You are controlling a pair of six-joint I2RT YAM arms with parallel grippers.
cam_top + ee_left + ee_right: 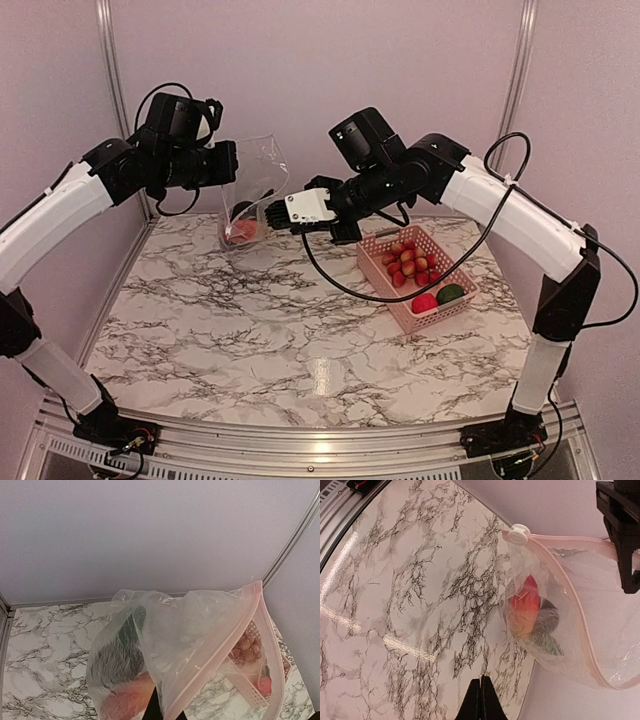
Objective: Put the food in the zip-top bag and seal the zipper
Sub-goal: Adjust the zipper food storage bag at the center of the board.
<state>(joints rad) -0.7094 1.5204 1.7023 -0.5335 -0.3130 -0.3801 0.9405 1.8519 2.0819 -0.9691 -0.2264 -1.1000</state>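
Note:
The clear zip-top bag (257,185) hangs open at the back left, its bottom near the table. My left gripper (232,166) is shut on its pinkish zipper strip (225,645), with the jaws (165,711) pinching the strip. Inside lie a red-orange piece (524,607) and a dark eggplant (547,625). A white slider (518,533) sits at the strip's end. My right gripper (263,217) is shut and empty, just beside the bag's lower part; its tips (481,700) hang over bare table. More food, small red-yellow fruits (410,262), a red piece (424,302) and a green one (450,293), lies in the basket.
The pink slatted basket (398,308) stands at the right middle of the marble table (250,330). Lilac walls with metal posts close in the back and sides. The basket also shows through the bag in the left wrist view (245,685).

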